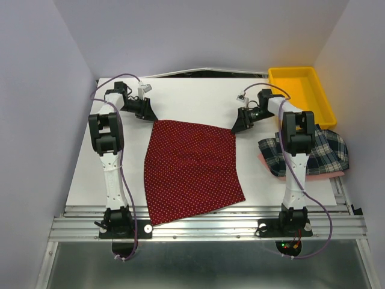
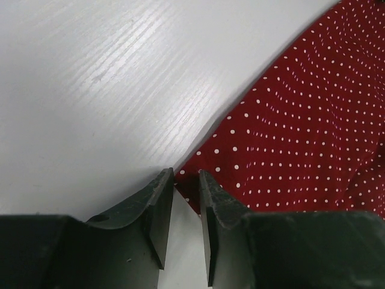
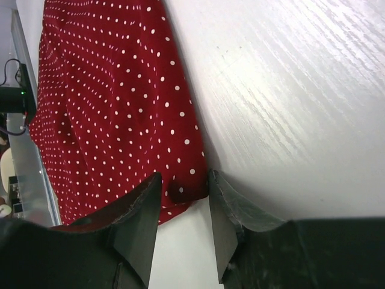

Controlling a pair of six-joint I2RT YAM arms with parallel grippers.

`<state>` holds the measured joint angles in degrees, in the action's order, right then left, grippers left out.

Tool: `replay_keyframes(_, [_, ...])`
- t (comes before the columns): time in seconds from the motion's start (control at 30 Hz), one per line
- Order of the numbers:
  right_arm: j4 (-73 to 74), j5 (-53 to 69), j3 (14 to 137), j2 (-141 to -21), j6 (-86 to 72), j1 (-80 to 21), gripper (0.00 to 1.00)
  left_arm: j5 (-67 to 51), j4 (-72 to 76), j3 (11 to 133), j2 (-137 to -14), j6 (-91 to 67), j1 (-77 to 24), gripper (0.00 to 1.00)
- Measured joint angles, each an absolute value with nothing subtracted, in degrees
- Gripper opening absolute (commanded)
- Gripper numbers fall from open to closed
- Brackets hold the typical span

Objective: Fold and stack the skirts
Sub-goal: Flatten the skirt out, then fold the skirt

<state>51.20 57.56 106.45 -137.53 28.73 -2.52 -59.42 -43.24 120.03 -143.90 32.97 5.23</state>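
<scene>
The dark red dotted skirt (image 1: pixel 191 168) lies spread flat in the middle of the table. My left gripper (image 1: pixel 151 116) is at its far left corner. In the left wrist view the jaws (image 2: pixel 186 174) stand a narrow gap apart, with the tip of the red skirt (image 2: pixel 301 120) corner between the fingertips. My right gripper (image 1: pixel 236 128) is at the far right corner. Its jaws (image 3: pixel 184 177) are open wider, with the corner of the red skirt (image 3: pixel 108 90) lying between them. The plaid skirt (image 1: pixel 319 153) lies rumpled at the right, partly behind the right arm.
A yellow plastic tray (image 1: pixel 274 75) stands at the back right corner. A pink cloth edge (image 1: pixel 337 174) shows under the plaid skirt. White table surface (image 1: pixel 192 96) lies beyond the red skirt. The table's metal front rail (image 1: pixel 204 226) runs along the near edge.
</scene>
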Motion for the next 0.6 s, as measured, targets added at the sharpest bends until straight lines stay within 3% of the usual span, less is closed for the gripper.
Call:
replay_keyframes(0.07, [51.68,57.23,106.45,-137.58,29.43,-2.83,0.35,-59.59,-43.72,120.03,-143.90,33.28,5.21,0.35])
replay_keyframes(0.1, [51.88,57.21,106.48,-137.62,29.67,-3.01,0.32,-59.66,-43.99,120.03,-143.90,33.36,5.21,0.28])
replay_keyframes(0.13, [52.12,56.82,106.48,-137.69,29.82,-3.11,0.30,-59.70,-44.10,120.05,-143.90,33.41,5.21,0.27])
replay_keyframes(0.23, [52.51,56.31,106.94,-138.17,29.95,-3.40,0.20,-59.48,-44.40,120.55,-144.46,33.43,5.21,0.12])
replay_keyframes(0.27, [52.62,56.18,107.22,-138.39,29.93,-3.44,0.17,-59.77,-44.38,120.57,-144.64,33.21,5.21,0.03])
replay_keyframes(0.3, [52.69,56.10,107.31,-138.47,29.93,-3.46,0.09,-59.86,-44.36,120.57,-144.68,32.97,5.21,0.00])
replay_keyframes(0.4, [52.86,55.46,107.90,-138.74,29.52,-3.46,0.01,-59.77,-43.16,120.57,-144.68,31.79,5.21,0.00])
replay_keyframes(0.6, [53.01,54.85,110.10,-139.31,27.09,-3.51,0.01,-58.41,-38.06,121.43,-144.68,26.83,5.10,0.00])
